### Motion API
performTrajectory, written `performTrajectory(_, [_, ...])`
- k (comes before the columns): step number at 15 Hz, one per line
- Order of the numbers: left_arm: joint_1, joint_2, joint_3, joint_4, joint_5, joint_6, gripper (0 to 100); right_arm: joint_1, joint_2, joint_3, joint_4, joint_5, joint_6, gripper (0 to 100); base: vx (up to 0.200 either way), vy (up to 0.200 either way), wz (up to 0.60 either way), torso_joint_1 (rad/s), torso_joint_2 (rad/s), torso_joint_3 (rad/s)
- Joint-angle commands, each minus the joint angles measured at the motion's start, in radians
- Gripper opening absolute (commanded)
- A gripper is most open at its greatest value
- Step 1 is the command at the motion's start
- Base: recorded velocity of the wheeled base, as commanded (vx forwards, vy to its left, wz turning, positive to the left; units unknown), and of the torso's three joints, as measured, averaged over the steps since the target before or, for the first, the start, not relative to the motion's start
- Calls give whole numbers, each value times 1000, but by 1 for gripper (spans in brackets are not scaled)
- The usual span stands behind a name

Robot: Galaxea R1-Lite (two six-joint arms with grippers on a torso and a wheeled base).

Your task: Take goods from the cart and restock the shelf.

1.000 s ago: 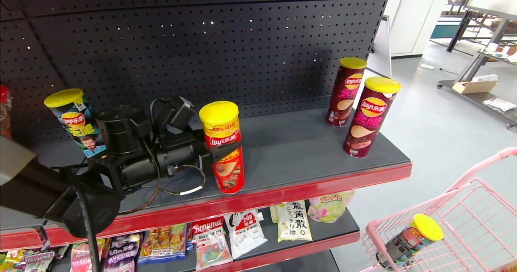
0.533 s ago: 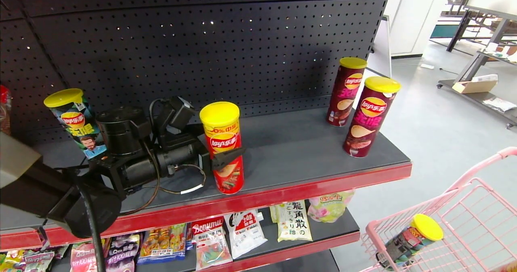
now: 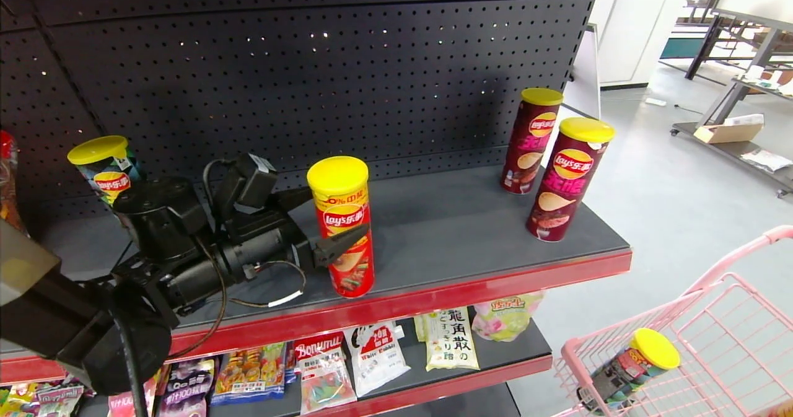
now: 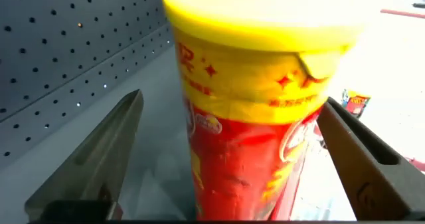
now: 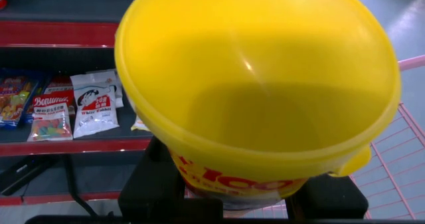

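A red chip can with a yellow lid [image 3: 344,225] [image 4: 252,117] stands upright near the front of the grey shelf [image 3: 446,237]. My left gripper [image 3: 337,212] [image 4: 232,104] is open, one finger on each side of the can, and a gap shows beside it. In the pink cart [image 3: 725,305] at the lower right, a dark yellow-lidded can [image 3: 632,361] [image 5: 259,98] lies tilted. My right gripper [image 3: 593,391] [image 5: 232,204] is shut on another yellow-lidded can, with the lid close to the wrist camera.
Two maroon cans [image 3: 533,138] [image 3: 567,178] stand at the shelf's right end, and a teal can [image 3: 105,163] stands at the left behind my left arm. Snack bags [image 3: 372,355] fill the lower shelf. Pegboard backs the shelf. Open floor lies to the right.
My left gripper let go of the red can, opened its fingers and drew back a little to the left. The can stays upright on the shelf. The cart can has not moved.
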Motion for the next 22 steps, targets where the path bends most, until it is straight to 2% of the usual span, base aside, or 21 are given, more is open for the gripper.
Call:
performTrajectory(1, [15, -20, 63, -27, -1, 2, 100, 0, 0, 2, 0, 0, 0, 0, 0, 0, 0, 0, 0, 0])
performTrajectory(6, [21, -123, 185, -29, -1, 0, 100, 0, -1, 3, 0, 0, 0, 0, 0, 0, 0, 0, 0, 0])
performTrajectory(9, [66, -238, 296, -20, -4, -6, 100, 0, -3, 9, 0, 0, -2, 0, 0, 0, 0, 0, 0, 0])
performTrajectory(11, [109, -342, 408, 5, -3, -20, 100, 2, 10, -3, 0, 0, -5, 0, 0, 0, 0, 0, 0, 0])
performTrajectory(13, [146, -471, 489, 89, -1, -26, 100, 0, 66, -38, 0, -3, -11, 0, 0, 0, 0, 0, 0, 0])
performTrajectory(14, [166, -595, 495, 223, -1, -28, 100, -12, 128, -83, 0, -26, -28, 0, 0, 0, 0, 0, 0, 0])
performTrajectory(15, [169, -638, 487, 281, -1, -28, 100, -20, 148, -98, 0, -43, -36, 0, 0, 0, 0, 0, 0, 0])
performTrajectory(16, [176, -786, 425, 516, 2, -28, 100, -27, 217, -123, -4, -43, -51, 0, 0, 0, 0, 0, 0, 0])
performTrajectory(17, [192, -964, 280, 905, 19, -28, 100, -13, 281, -146, -15, -14, -52, 0, 0, 0, 0, 0, 0, 0])
performTrajectory(19, [198, -1163, 49, 1487, 52, -21, 100, -7, 327, -187, -1, -12, -60, 0, 0, 0, 0, 0, 0, 0])
performTrajectory(20, [198, -1249, -28, 1711, 75, -17, 100, -6, 353, -195, -1, -9, -83, 0, 0, 0, 0, 0, 0, 0])
performTrajectory(21, [198, -1275, -39, 1755, 80, -15, 100, -6, 359, -196, -1, -9, -89, 0, 0, 0, 0, 0, 0, 0])
performTrajectory(22, [198, -1410, -31, 1907, 102, -3, 100, -6, 390, -198, -11, -11, -114, 0, 0, 0, 0, 0, 0, 0])
